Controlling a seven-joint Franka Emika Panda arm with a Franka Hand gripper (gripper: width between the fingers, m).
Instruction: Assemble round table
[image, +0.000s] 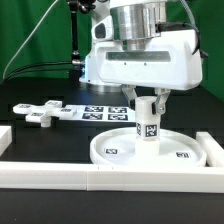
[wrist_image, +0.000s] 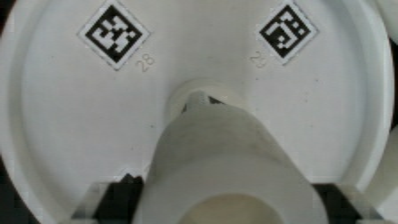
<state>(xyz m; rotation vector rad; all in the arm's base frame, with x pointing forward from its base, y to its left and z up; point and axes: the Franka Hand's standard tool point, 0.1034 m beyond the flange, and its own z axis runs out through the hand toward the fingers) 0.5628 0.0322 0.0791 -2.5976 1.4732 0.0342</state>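
White leg w/ b&w tag stands upright on disc, gripper jaws clamped on it.

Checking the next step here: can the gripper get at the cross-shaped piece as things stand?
Probably not yet: the gripper looks shut on the leg, upright on the disc, and must let go first. The cross-shaped piece itself lies uncovered on the table at the exterior view's left.

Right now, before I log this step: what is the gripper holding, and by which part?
The gripper holds the short cylindrical leg by its upper end, upright on the round disc.
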